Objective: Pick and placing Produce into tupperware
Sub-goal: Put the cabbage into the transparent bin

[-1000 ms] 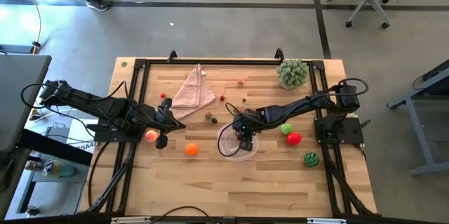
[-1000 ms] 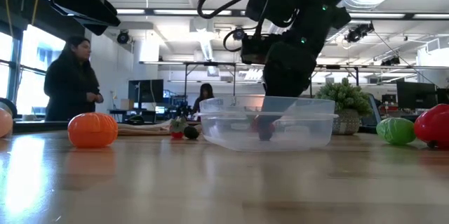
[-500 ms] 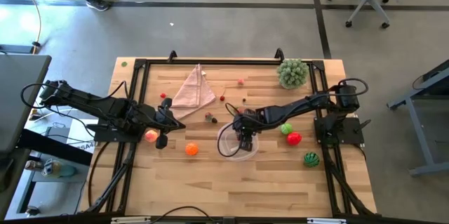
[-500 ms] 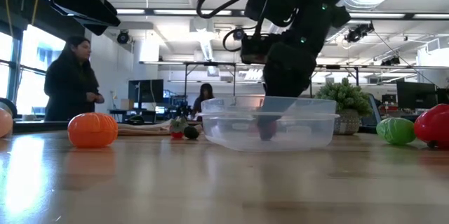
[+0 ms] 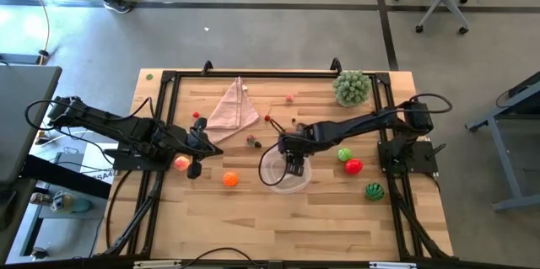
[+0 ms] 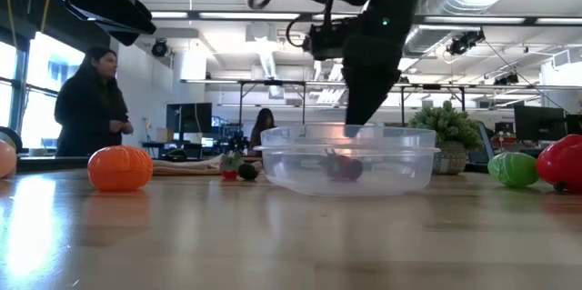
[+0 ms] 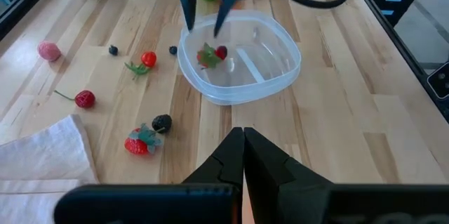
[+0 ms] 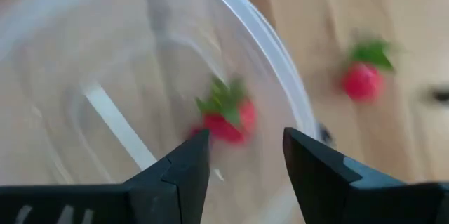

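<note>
On the pale wooden table [image 5: 253,218], the clear round-cornered plastic tub [image 5: 274,183] holds a small red leafy berry [image 7: 212,55]. Above it, the right gripper [image 8: 245,155] hangs parted, apparently empty. The left gripper [image 7: 243,140] waits closed beside a pink peach [image 5: 181,164].

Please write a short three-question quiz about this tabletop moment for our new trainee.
1. True or false: the right gripper is open above the clear tub.
2. What lies inside the tub?
A. an orange
B. a small red strawberry with green leaves
C. a striped melon
3. Fill in: the left gripper is ____ and waits near the table's left side, beside the pink peach.

Key
1. True: its fingers stand apart over the tub.
2. B: the orange and the striped melon are on the table outside it.
3. Shut: the left wrist view shows its fingers pressed together, holding nothing.
</note>
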